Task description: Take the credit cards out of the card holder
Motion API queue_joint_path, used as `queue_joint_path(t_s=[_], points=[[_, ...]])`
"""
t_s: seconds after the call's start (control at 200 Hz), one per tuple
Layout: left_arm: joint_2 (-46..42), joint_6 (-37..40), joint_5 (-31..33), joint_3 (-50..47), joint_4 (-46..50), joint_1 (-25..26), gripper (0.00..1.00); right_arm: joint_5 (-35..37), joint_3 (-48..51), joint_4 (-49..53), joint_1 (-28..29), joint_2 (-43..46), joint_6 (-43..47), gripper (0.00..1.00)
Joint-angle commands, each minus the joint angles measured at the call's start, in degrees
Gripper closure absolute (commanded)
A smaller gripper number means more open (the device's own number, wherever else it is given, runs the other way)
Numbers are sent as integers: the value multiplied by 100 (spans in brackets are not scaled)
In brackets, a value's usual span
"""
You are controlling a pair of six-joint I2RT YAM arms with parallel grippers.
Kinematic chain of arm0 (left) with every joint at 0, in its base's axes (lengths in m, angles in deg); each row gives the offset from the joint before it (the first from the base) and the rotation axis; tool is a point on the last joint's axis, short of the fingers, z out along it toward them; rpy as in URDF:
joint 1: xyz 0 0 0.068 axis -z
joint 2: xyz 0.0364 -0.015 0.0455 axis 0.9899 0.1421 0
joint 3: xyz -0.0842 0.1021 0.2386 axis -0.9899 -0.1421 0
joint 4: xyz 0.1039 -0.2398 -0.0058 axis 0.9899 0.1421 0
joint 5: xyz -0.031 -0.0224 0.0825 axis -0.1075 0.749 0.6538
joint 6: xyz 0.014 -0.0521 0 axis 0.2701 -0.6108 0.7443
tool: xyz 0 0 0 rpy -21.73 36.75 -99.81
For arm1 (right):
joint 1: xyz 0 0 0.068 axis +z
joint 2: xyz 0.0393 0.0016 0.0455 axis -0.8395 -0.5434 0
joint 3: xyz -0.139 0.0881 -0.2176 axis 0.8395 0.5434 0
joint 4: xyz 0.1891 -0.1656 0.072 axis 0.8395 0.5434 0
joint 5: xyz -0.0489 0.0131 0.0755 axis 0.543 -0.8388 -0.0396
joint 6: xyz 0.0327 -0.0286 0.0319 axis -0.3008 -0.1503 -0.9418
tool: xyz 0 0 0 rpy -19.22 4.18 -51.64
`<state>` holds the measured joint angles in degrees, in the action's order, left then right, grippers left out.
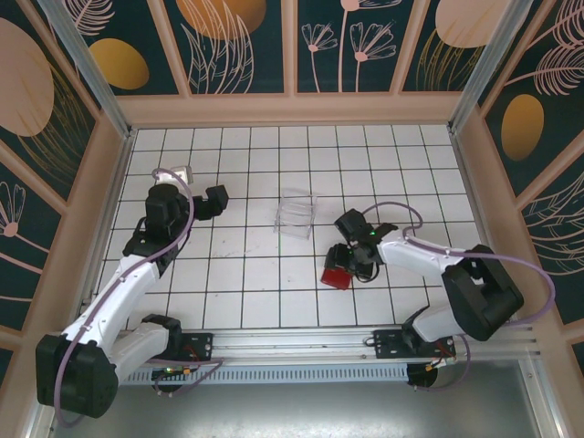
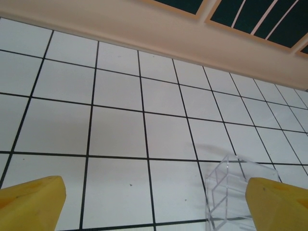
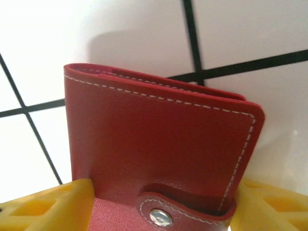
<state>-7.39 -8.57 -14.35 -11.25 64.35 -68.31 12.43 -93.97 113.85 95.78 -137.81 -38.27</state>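
White tiled table [image 1: 237, 274] with black grout lines, boxed in by dark leaf-print wall panels [image 1: 237, 46] – that's the whole stage. The card holder [image 1: 337, 277] sits at about 5 o'clock from the clear plastic box [image 1: 295, 214], and the right arm [image 1: 429, 260] reaches in to it from 3 o'clock.

In the right wrist view we're staring straight at the red face, white stitching and all. The closing tab [image 3: 185, 199] is folded over onto its snap stud [image 3: 160, 217], so the holder is shut and we reckon the credit cards are tucked inside. The yellow fingers [image 3: 48, 207] of the right jaws sit at 9 and 3 o'clock of the holder, right up against its edges. Actually squeezing it, or just bracketing it? Honestly we can't tell.

The left jaws hang over at 9 o'clock from the box, spread wide with nothing between them, just bare tiles and the box's corner near one finger.

So we'd call this step one: getting hold of the closed holder. Nothing's opened yet. The next move, as we see it, calls for a firm pinch on the body that leaves the tab free, then the left jaws coming across to pop that snap. Tricky bit: the tab is small and the cover looks smooth, so the holder will probably slide or twist if it's only lightly held.
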Motion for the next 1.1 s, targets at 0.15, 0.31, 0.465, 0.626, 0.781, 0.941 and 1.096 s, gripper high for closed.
queue_joint_path(t_s=[0.15,0.31,0.465,0.626,0.781,0.941,1.096], points=[[-96,-380,-533,83,471,17,5,94,-1061,-23,794,-967,-422,35],[-143,-471,-719,-52,650,16,6,-106,-1780,-11,1286,-1628,-501,39],[-206,-490,-846,-188,815,18,6,-267,-2447,76,1656,-2080,-557,40],[-195,-597,-1004,-262,973,23,8,-215,-2817,120,1713,-2090,-508,36],[-72,-826,-1277,-324,1048,98,12,-3,-2755,239,1540,-1744,260,30],[278,-1097,-1472,-329,1110,302,20,-204,-2264,-140,1388,-1215,1805,30],[826,-1654,-1503,-309,850,1024,29,-229,-1959,-304,1322,-991,3062,31]])
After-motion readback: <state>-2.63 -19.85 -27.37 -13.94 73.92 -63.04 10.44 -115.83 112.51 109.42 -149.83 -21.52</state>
